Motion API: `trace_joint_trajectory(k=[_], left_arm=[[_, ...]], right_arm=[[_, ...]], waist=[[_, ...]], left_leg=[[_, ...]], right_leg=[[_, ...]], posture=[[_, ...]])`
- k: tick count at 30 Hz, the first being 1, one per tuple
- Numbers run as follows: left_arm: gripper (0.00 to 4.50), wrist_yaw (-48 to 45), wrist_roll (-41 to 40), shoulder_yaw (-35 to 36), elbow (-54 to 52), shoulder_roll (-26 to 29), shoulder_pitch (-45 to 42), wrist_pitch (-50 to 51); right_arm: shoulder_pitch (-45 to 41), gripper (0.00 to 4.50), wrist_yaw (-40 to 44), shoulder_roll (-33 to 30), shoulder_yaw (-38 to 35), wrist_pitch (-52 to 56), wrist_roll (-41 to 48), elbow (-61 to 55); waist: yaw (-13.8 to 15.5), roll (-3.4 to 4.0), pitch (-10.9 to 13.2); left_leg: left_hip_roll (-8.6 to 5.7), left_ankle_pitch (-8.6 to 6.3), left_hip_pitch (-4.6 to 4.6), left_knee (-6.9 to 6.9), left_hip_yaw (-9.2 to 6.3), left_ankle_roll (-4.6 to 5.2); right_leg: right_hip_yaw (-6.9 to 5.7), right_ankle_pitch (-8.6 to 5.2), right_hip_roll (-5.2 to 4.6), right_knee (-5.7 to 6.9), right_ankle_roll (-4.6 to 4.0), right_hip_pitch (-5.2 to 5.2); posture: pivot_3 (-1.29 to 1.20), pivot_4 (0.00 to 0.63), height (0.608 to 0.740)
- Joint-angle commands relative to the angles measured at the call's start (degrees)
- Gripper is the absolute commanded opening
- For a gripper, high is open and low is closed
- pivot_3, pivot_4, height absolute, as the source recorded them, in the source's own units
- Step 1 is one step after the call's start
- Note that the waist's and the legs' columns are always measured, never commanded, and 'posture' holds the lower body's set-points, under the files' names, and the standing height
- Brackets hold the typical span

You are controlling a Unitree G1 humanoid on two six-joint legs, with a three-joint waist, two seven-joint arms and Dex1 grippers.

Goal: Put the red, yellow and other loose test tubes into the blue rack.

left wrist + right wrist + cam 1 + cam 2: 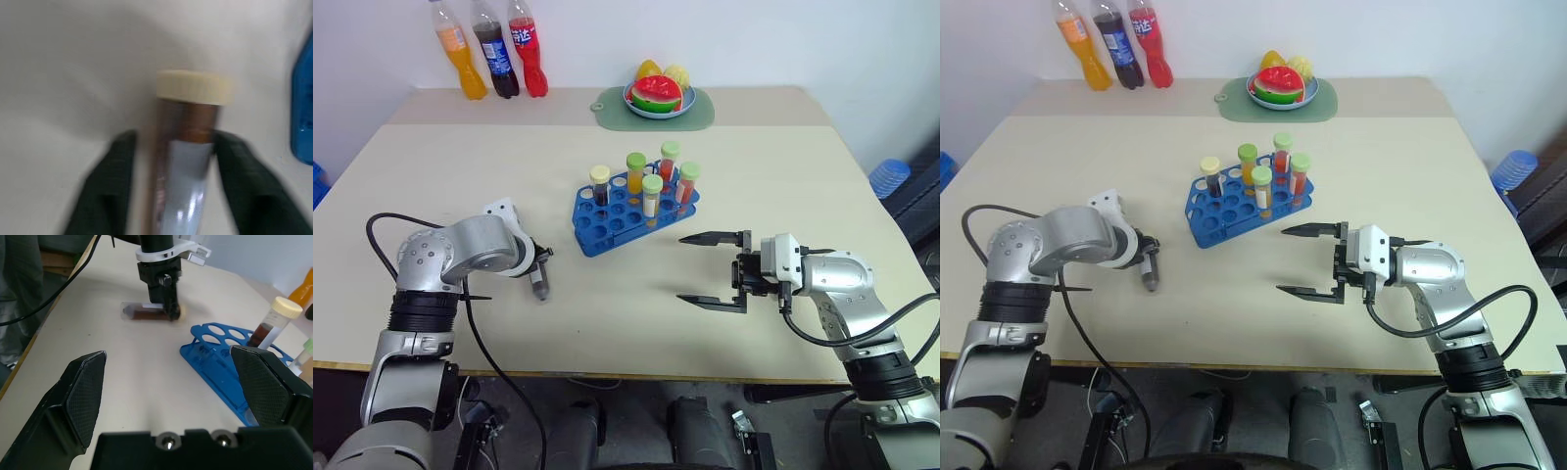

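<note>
Head views: blue rack (631,206) mid-table, tilted, w/ 5 capped tubes upright in its holes. Left gripper (540,277) down at tabletop, left of rack and well apart from it, closed on dark tube w/ cream cap (1149,275), which lies flat on table (783,176). Right gripper (717,269) hangs above table just right of and nearer than rack, pointing left, fingers wide apart, holding nothing. Far edge: 3 soda bottles (489,49) and fruit plate (658,98) on green mat (700,116), not in play.

Left wrist view: black fingers (105,191) pinch dark tube either side, below cap; cream cap at far end, sliver of blue rack at picture edge. Blurry, so firmness of grip hard to judge.

Right wrist view: own 2 fingers (83,391) spread wide, empty. Beyond them, left gripper over lying dark tube; near corner of rack w/ 1 dark tube w/ cream cap standing in it, empty holes beside.

Step in hand, by judgement: pickup of last loose tube, grip just made, lift not yet done. Next move calls for: raise tube off table, turn it upright w/ cap up, carry right to rack, line bottom over a free hole, lower straight in. Risk: tube slipping during the turn.
</note>
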Motion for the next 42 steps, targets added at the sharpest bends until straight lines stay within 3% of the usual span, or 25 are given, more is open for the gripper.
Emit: trace_joint_trajectory(k=[1, 7, 11, 14, 16, 19, 22, 28, 29, 34, 42], left_arm=[[0.82, 1.44, -0.28, 1.97, -0.8, -0.83, 0.91, 1.24], [0.82, -6.37, -0.28, 7.01, -10.8, -0.35, 6.41, 2.84], [0.82, -25.5, -0.28, 8.98, -20.9, 8.34, 11.42, 6.07], [0.82, -40.86, 1.27, 15.16, -29.18, 7.32, 15.59, 0.17], [0.82, -58.74, 8.28, 17.93, -34.84, 6.78, 16.08, -1.43], [0.82, -66.67, 16.59, 15.49, -40.22, 7.32, 14.59, -5.06], [0.82, -76.99, 39.99, 9.27, -44.79, 6.89, 14.31, -16.56], [0.82, -86.72, 85.12, -9.71, -34.19, 1.68, 16.84, -48.88], [0.82, -87.24, 88.78, -11.28, -30.54, -1.22, 16.66, -53.44], [0.82, -89.35, 102.51, -15.96, -13.76, -12.32, 13.74, -72.7], [0.82, -94.14, 106.54, -15.04, 4.41, -22.24, 8.92, -84.12]], right_arm=[[-0.35, 4.5, -0.61, 0.87, -0.18, -0.91, 0.3, -0.77], [-2.22, 4.5, -1.22, 2.68, -0.06, -2.21, -0.77, 2.67], [-2.8, 4.5, -1.1, 2.99, -0.4, -2.91, -0.61, 4.84], [-3.6, 4.5, -1.36, 2.86, -0.4, -3.52, -1.5, 6.76], [-4.16, 4.5, -1.3, 2.74, -0.41, -3.72, -1.72, 7.85], [-4.84, 4.5, -1.25, 2.31, -0.56, -3.72, -1.98, 8.36], [-5.03, 4.5, -1.69, 1.41, -0.83, -3.77, -2.8, 8.47], [-3.97, 4.5, -3.24, -0.12, -2.18, -2.13, -2.21, 6.38], [-3.78, 4.5, -3.71, -0.36, -2.49, -2.09, -2.26, 6.1], [-2.32, 4.5, -4.96, -1.87, -3.77, -1.39, -2.26, 4.17], [0.31, 4.5, -6.55, -3.87, -5.66, 1.01, -1.19, 0.35]], waist=[[0.02, -0.01, 0.0], [-0.18, 0.0, -0.01], [-0.26, -0.04, 0.02], [-0.05, -0.02, 0.01], [0.16, -0.04, 0.02], [0.04, -0.04, 0.02], [-0.09, -0.04, 0.02], [0.06, -0.02, 0.01], [0.17, -0.02, 0.01], [1.02, -0.07, 0.04], [1.2, -0.06, 0.03]], left_leg=[[0.0, 0.0, 0.0, 0.0, 0.0, 0.0], [0.01, 0.01, 0.0, -0.01, 0.04, -0.01], [0.03, 0.04, -0.05, -0.03, 0.08, -0.07], [0.02, 0.04, -0.04, -0.03, 0.11, -0.06], [0.02, 0.04, -0.04, -0.03, 0.1, -0.06], [0.01, 0.04, -0.07, -0.03, 0.24, -0.06], [0.02, 0.03, -0.04, -0.06, 0.25, -0.04], [0.05, 0.01, -0.04, -0.19, 0.32, -0.01], [0.05, -0.01, -0.04, -0.19, 0.31, 0.02], [0.01, -0.15, -0.16, -0.1, 0.18, 0.26], [0.01, -0.2, -0.27, -0.04, 0.2, 0.36]], right_leg=[[0.0, 0.0, 0.0, 0.0, 0.0, 0.0], [0.03, 0.0, 0.0, 0.01, 0.0, -0.02], [0.04, -0.01, 0.04, 0.06, -0.02, -0.13], [0.05, -0.01, 0.01, 0.0, -0.03, -0.06], [0.01, -0.01, -0.01, -0.07, -0.03, 0.02], [-0.06, -0.02, 0.0, -0.15, -0.04, 0.06], [-0.05, -0.02, 0.0, -0.18, -0.04, 0.08], [-0.06, 0.01, 0.04, -0.62, -0.05, 0.24], [-0.07, 0.02, 0.04, -0.73, -0.05, 0.29], [-0.09, 0.06, -0.05, -0.92, 0.01, 0.31], [-0.09, 0.12, -0.04, -0.89, 0.13, 0.2]], posture=[[0.0, 0.15, 0.74], [0.0, 0.15, 0.74], [0.0, 0.15, 0.74], [0.0, 0.15, 0.74], [0.0, 0.15, 0.74], [0.0, 0.15, 0.74], [0.0, 0.15, 0.74], [0.0, 0.15, 0.74], [0.0, 0.15, 0.74], [0.0, 0.15, 0.74], [0.0, 0.15, 0.74]])
